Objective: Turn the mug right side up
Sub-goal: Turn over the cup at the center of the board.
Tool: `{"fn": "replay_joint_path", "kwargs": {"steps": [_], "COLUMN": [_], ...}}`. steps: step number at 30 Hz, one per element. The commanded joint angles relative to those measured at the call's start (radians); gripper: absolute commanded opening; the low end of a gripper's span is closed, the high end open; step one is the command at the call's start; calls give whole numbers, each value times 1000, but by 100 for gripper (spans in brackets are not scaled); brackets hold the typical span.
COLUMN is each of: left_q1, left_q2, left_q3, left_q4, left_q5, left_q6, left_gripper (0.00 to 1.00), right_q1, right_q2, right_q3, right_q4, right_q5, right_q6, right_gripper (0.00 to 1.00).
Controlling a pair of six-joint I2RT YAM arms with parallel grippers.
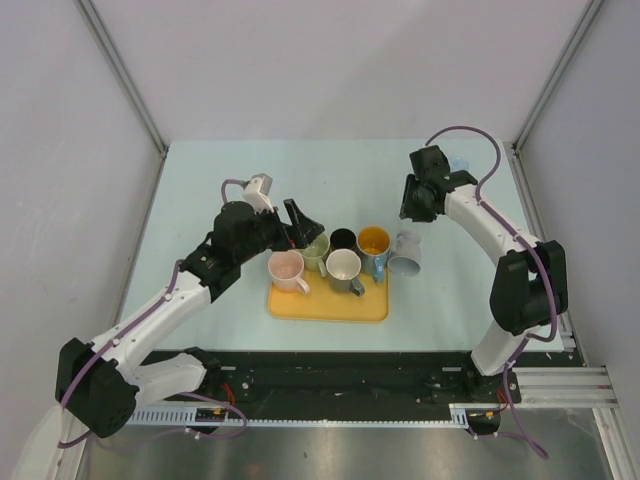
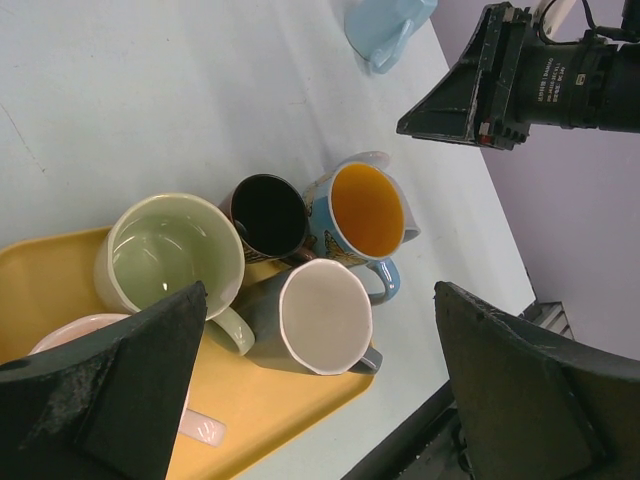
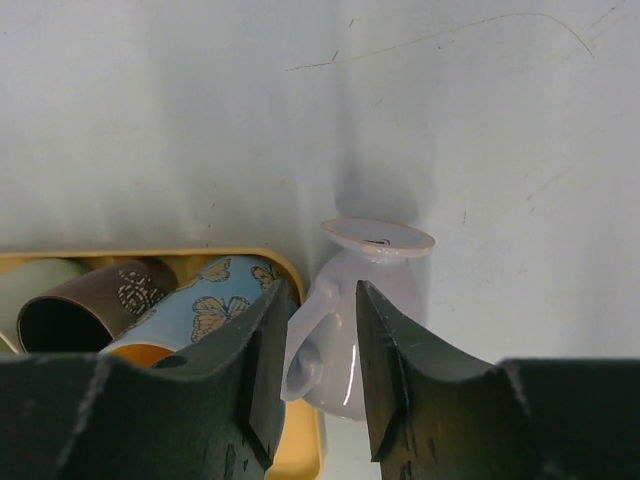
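Mug lying on its side touches tray (image 3: 200, 252); its rim is hidden behind right end effector (image 3: 320, 300), narrowly parted. Left end effector (image 2: 320, 295) gapes wide.

Left gripper (image 2: 318, 295) spread wide, right gripper (image 3: 320, 300) only narrowly parted

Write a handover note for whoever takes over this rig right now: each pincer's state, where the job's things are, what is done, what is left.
Left pincer: wide open, empty, hovering over the upright mugs on the yellow tray.
Right pincer: open by a narrow gap, empty, poised above the pale blue mug near its handle, not touching it.
Pale blue mug: on the table just right of the tray, lying on its side.
Done: approach only; the mug is not yet gripped or turned.
Left: grasp it, probably with the right pincer, flip it rim up, set it down.
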Motion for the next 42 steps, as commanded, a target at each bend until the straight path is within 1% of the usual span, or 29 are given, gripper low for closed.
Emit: {"fn": "replay_joint_path", "kwargs": {"steps": [1, 3, 6, 8, 12, 15, 16, 19, 22, 28, 34, 38, 42], "left_q1": [-4, -4, -4, -4, -4, -4, -4, -4, -5, -4, -4, -4, -4], "left_q2": [-1, -4, -4, -3, -6, -9, -12, -11, -6, 14, 37, 48, 58], "left_q3": [6, 3, 3, 6, 1, -11, -14, -22, -23, -23, -23, -23, -20], "left_q4": [42, 42, 42, 42, 43, 42, 42, 42, 42, 43, 42, 42, 42], "left_q5": [26, 24, 23, 30, 37, 41, 41, 43, 50, 57, 58, 58, 60], "left_q6": [-24, -24, -18, -16, -12, -5, -4, -1, -1, 7, 16, 19, 22], "left_gripper": [100, 100, 100, 100, 100, 100, 100, 100, 100, 100, 100, 100, 100], "right_q1": [-18, -44, -98, -119, -135, -158, -164, -188, -213, -233, -245, -257, -259], "right_q2": [-22, -39, -18, 41, 134, 197, 216, 282, 322, 368, 427, 448, 461], "right_q3": [35, 32, 66, 141, 235, 277, 288, 328, 341, 341, 368, 373, 377], "right_q4": [-11, 24, 41, 26, 10, 20, 20, 16, 29, 119, 159, 194, 219], "right_q5": [70, 133, 142, 176, 240, 263, 268, 260, 260, 299, 279, 266, 263], "right_q6": [42, 41, 18, -8, -30, -36, -39, -44, -31, -56, -74, -79, -80], "right_gripper": [38, 38, 39, 40, 43, 50, 58, 68, 68, 68, 68, 66, 61]}}
